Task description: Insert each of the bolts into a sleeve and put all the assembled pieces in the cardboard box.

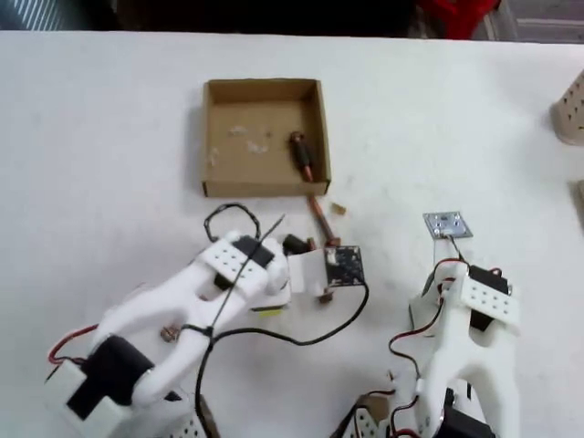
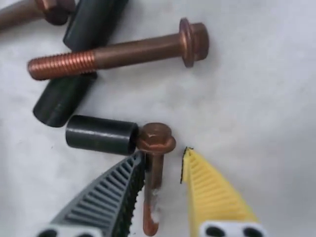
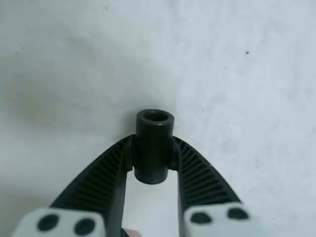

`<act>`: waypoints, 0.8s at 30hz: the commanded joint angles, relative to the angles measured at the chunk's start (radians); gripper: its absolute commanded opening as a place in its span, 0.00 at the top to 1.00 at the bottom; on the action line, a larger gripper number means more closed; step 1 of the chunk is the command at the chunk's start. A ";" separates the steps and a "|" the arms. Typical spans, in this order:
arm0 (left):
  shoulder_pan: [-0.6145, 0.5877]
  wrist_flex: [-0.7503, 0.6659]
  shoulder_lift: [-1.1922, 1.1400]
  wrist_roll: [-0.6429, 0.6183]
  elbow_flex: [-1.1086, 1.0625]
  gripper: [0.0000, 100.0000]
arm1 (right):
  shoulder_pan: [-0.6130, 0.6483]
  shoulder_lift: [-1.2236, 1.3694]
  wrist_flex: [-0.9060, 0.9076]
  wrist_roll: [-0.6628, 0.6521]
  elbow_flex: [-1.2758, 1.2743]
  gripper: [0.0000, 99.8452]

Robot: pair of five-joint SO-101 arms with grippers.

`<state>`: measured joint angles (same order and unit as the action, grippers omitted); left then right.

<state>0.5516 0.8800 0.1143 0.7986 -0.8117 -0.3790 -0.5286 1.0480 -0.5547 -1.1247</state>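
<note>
My left gripper (image 2: pixel 163 158) is open low over the table, its grey and yellow fingers on either side of a copper bolt (image 2: pixel 156 140); the grey finger touches the shank, the yellow one stands apart. Beside that bolt's head lies a black sleeve (image 2: pixel 101 133). Just beyond are another bolt (image 2: pixel 118 52) and two more sleeves (image 2: pixel 61 98) (image 2: pixel 94 19). My right gripper (image 3: pixel 153 143) is shut on an upright black sleeve (image 3: pixel 154 123) above bare table. The cardboard box (image 1: pixel 219 178) holds one assembled bolt and sleeve (image 1: pixel 302 155).
A loose bolt (image 1: pixel 318 214) lies just in front of the box, near the left arm's wrist (image 1: pixel 319 266). Black cables (image 1: pixel 274 336) loop over the table between the arms. A pale perforated object (image 1: pixel 570 109) stands at the right edge.
</note>
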 commanded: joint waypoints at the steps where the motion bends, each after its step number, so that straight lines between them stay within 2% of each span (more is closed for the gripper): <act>1: -0.008 0.012 -0.061 -0.081 0.091 0.84 | -0.007 -0.025 -0.007 -0.014 0.006 0.98; 6: -0.007 0.054 -0.119 -0.106 0.149 0.86 | -0.007 -0.025 -0.007 -0.014 0.006 0.98; 11: 0.012 0.091 -0.176 -0.123 0.203 0.98 | -0.007 -0.024 -0.007 -0.014 0.006 0.98; 18: -0.008 0.114 -0.191 -0.299 0.203 0.98 | -0.008 -0.024 -0.007 -0.014 0.006 0.98; 24: -0.070 0.133 -0.189 -0.572 0.209 0.98 | -0.008 -0.024 -0.007 -0.014 0.006 0.98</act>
<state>0.5317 0.9889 -0.0744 0.3936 -0.6368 -0.3790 -0.5286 1.0480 -0.5547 -1.1247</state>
